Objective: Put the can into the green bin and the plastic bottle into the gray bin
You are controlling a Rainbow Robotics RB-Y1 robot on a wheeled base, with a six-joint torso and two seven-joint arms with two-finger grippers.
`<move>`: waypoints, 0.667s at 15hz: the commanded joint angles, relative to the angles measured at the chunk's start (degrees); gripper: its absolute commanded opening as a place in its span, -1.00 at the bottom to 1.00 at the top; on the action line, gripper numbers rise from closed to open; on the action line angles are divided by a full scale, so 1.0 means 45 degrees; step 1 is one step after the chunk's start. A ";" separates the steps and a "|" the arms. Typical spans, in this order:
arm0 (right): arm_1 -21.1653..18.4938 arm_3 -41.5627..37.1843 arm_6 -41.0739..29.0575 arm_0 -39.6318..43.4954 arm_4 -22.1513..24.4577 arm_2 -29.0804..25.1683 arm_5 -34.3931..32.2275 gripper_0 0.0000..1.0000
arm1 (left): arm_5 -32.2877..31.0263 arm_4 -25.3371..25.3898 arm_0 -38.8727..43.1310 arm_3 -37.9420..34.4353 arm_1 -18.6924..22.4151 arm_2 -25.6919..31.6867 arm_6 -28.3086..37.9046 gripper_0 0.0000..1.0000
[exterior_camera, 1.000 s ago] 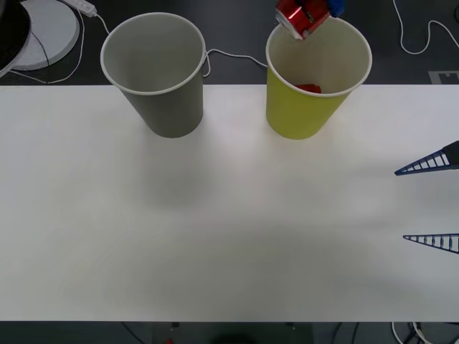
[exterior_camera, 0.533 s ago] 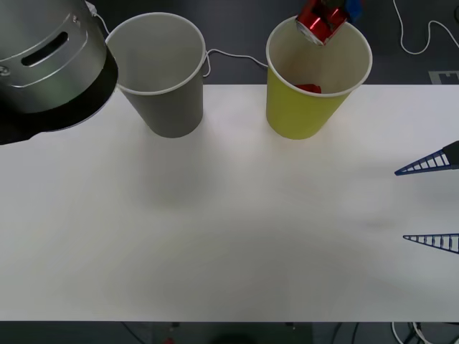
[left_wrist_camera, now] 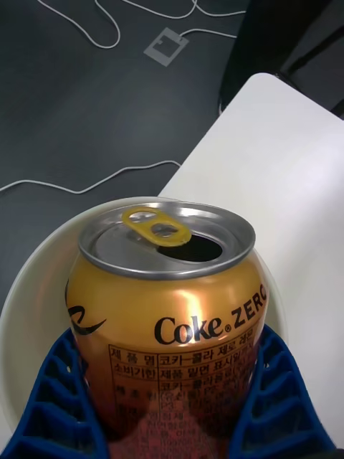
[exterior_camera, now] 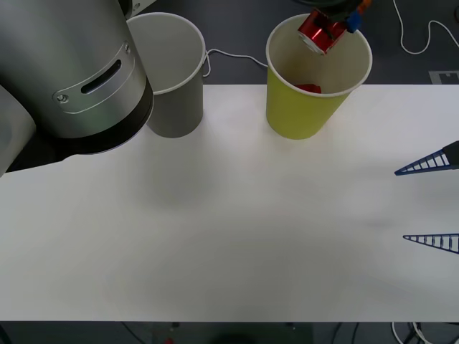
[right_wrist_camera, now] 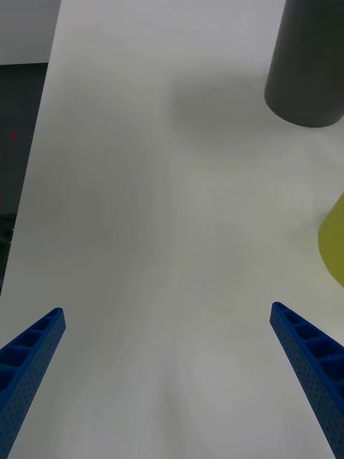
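Note:
The can [exterior_camera: 319, 34], red with a shiny top, hangs tilted just above the far rim of the green bin [exterior_camera: 308, 111], with my left gripper [exterior_camera: 331, 20] starting to open around it. In the left wrist view the can [left_wrist_camera: 168, 315] sits between the blue fingers [left_wrist_camera: 50, 401], with the bin's pale rim [left_wrist_camera: 29, 301] below it. Something red [exterior_camera: 310, 88] lies at the bottom of the green bin. The gray bin [exterior_camera: 178, 107] stands to its left, partly covered by my left arm. My right gripper [exterior_camera: 430, 204] waits open at the table's right edge. The plastic bottle is out of view.
My left arm's big silver link [exterior_camera: 79, 79] covers the table's far left corner. The white table [exterior_camera: 237, 229] stretches in front of both bins. Cables [exterior_camera: 419, 36] lie on the dark floor behind. In the right wrist view the gray bin [right_wrist_camera: 308, 72] and green bin [right_wrist_camera: 333, 240] stand ahead.
The silver link of my left arm swung in from the far left and now covers part of the gray bin. The can shifted a little to the right over the green bin.

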 commanded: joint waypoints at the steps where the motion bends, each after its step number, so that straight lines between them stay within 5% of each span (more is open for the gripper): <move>1: 0.0000 0.0000 0.0000 0.0000 0.0000 0.0000 0.0000 1.00 | 0.0056 0.0233 -0.0016 0.0083 0.0019 0.0004 0.0001 1.00; 6: 0.0000 0.0000 0.0000 0.0000 0.0000 0.0000 0.0000 1.00 | -0.0217 0.0858 0.0003 0.0239 0.0214 0.0004 -0.0331 1.00; 10: 0.0000 0.0000 0.0000 0.0000 0.0000 0.0000 0.0000 1.00 | -0.2229 0.1815 0.0062 -0.0308 0.2011 0.0473 -0.1815 1.00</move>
